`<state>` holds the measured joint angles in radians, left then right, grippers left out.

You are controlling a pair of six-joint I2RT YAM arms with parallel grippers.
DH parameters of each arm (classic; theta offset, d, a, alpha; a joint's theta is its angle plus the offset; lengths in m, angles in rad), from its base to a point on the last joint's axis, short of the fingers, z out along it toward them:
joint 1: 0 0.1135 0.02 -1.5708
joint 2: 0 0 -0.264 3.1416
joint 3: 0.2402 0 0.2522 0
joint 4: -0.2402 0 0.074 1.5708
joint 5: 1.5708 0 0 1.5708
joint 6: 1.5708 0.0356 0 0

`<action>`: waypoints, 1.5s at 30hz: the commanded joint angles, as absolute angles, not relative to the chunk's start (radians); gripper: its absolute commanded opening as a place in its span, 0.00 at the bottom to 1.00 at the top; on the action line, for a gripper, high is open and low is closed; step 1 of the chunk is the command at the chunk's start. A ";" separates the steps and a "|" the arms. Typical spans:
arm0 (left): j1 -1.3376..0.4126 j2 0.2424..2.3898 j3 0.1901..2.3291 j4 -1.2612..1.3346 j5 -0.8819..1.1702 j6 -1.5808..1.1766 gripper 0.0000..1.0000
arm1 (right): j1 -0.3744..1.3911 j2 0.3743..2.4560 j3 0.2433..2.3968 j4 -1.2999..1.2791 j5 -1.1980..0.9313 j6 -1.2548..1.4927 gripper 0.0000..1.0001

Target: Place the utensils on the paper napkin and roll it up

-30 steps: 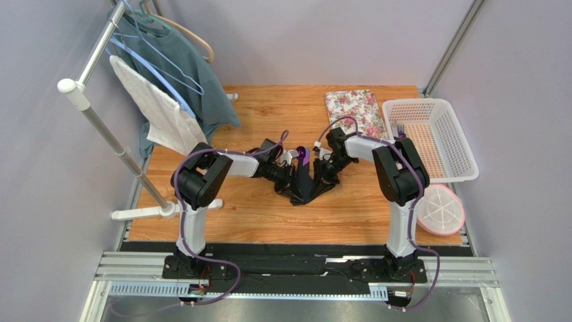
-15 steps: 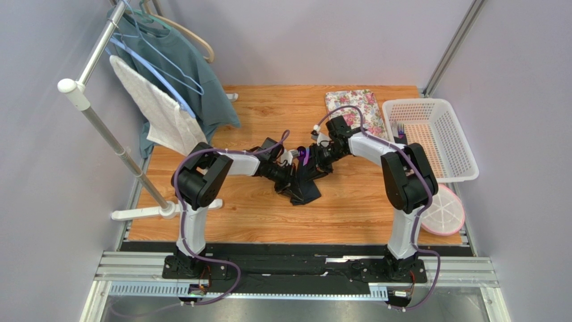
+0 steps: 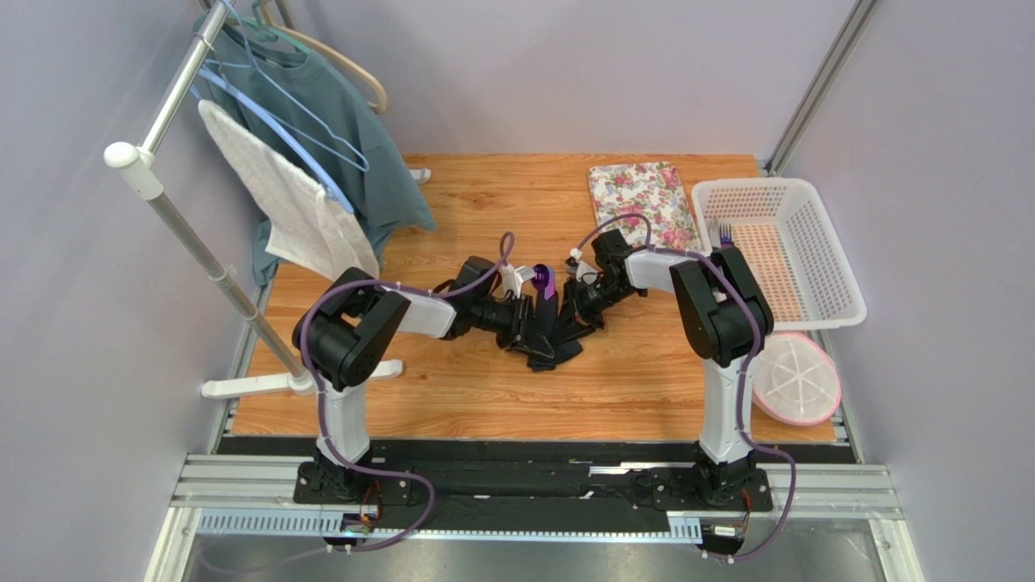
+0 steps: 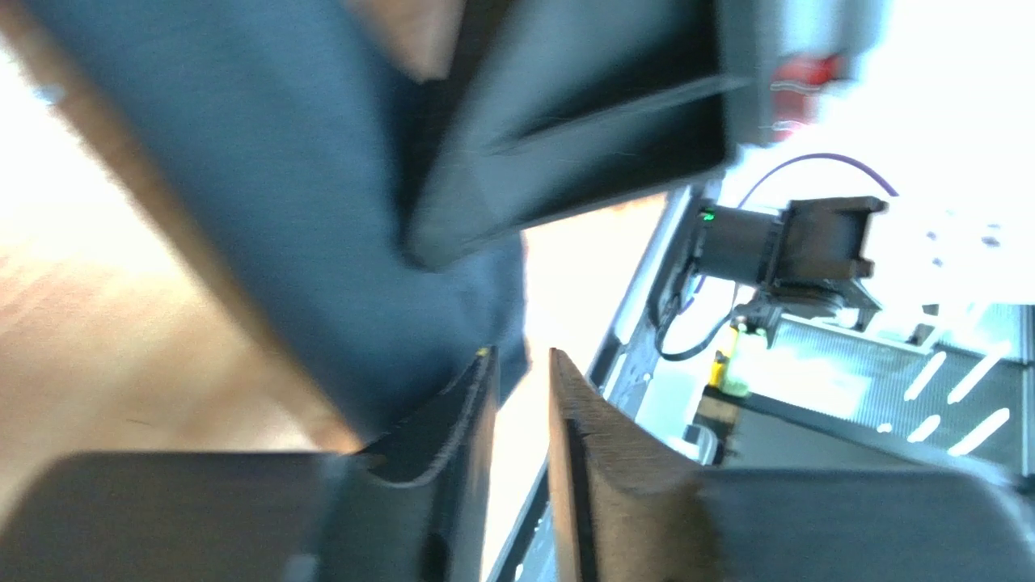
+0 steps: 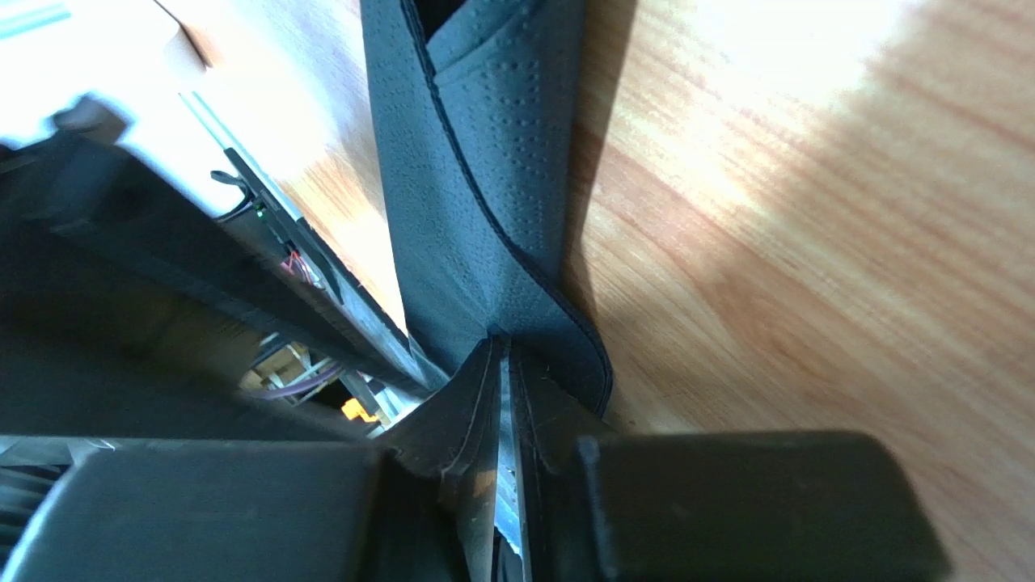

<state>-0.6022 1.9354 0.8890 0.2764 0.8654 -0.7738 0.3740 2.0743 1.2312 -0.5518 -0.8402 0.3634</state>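
Top view: bright, even, diffuse light from overhead, with sharp focus throughout and only faint, soft shadows on the table [image 3: 486, 400] beside the clothes rack [image 3: 182, 243]. Left wrist view: heavy motion blur. The paper napkin [image 4: 328, 243] is smeared into streaks, and the upper right and left margins are blown out to white. The left gripper [image 4: 520, 376] is dark and out of focus. Right wrist view: noticeably sharper, with the napkin's embossed dots crisp. Strong light glares off the wood at upper right, and the napkin throws a dark shadow along its right edge. The upper left corner is overexposed. The right gripper [image 5: 504, 352] is underlit and soft.
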 commanded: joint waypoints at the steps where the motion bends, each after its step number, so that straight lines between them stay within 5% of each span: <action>1: -0.606 1.815 0.845 0.524 0.906 -0.810 0.36 | 0.370 2.103 1.220 -0.522 -0.776 0.301 0.13; 11: -0.612 1.953 0.816 0.683 0.966 -0.968 0.38 | 0.370 2.102 1.213 -0.522 -0.765 0.293 0.12; 25: -0.606 2.102 0.847 0.422 0.858 -0.927 0.08 | 0.328 2.019 1.334 -0.600 -0.775 0.307 0.14; 31: -0.606 2.103 0.859 0.403 0.861 -0.920 0.05 | 0.327 1.980 1.393 -0.597 -0.706 0.348 0.29; 35: -0.606 2.106 0.864 0.407 0.865 -0.919 0.05 | 0.333 2.014 1.446 -0.633 -0.640 0.350 0.54; 45: -0.606 2.105 0.867 0.410 0.870 -0.919 0.05 | 0.408 2.088 1.489 -0.698 -0.528 0.307 0.57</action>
<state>-0.6022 2.0670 0.8654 0.4660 0.9413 -0.9649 0.3714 2.0560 1.4494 -0.6537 -0.5957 0.3416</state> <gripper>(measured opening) 0.054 0.568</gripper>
